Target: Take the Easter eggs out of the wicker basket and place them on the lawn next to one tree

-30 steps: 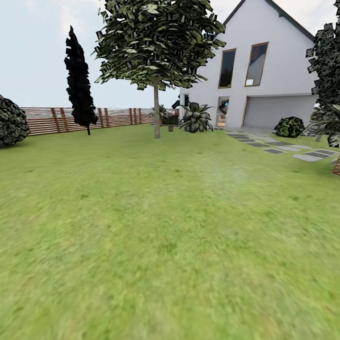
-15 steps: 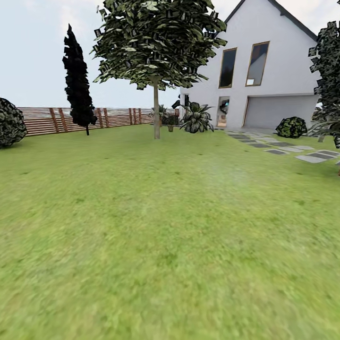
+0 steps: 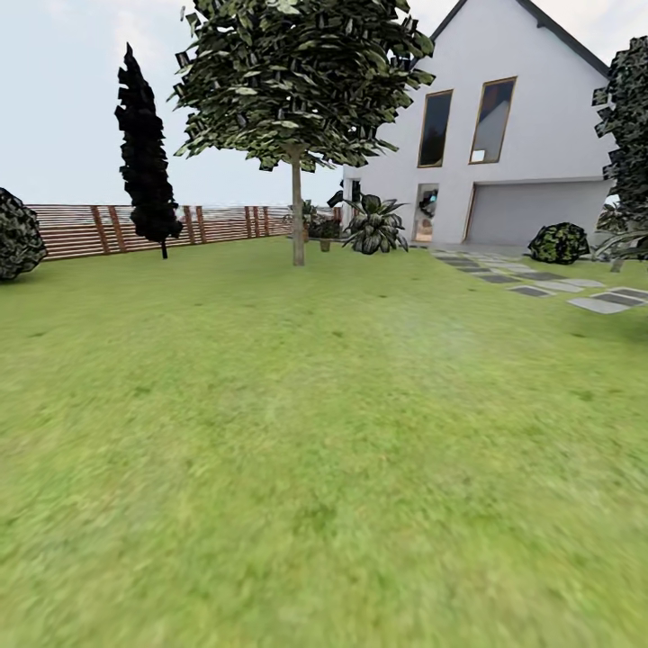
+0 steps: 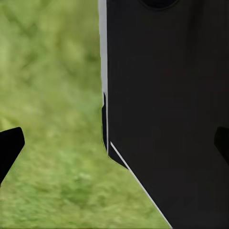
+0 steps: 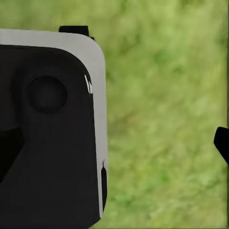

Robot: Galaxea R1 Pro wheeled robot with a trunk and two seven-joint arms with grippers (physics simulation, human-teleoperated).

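The lawn (image 3: 315,432) spreads wide and green in the head view. A tall tree (image 3: 297,216) with a straight grey-brown trunk and broad canopy stands far ahead, a little left of centre. The three Easter eggs and the wicker basket are out of view. In the left wrist view my left gripper (image 4: 114,145) is open over grass, its dark fingertips (image 4: 9,145) far apart, with a black part of my own body beside it. My right gripper (image 5: 114,145) is open too, one fingertip (image 5: 222,142) at the picture's edge, nothing held.
A brown slat fence (image 3: 81,229) bounds the garden at the back left, with a dark cypress (image 3: 144,162) and a round bush (image 3: 13,234). A white house (image 3: 531,135), leafy plants (image 3: 373,225) and grey paving slabs (image 3: 540,286) lie to the right.
The whole head view has shifted: cypress and bush slid left, the slabs slid right, as the camera moved forward over the grass. Nothing in the garden itself moved.
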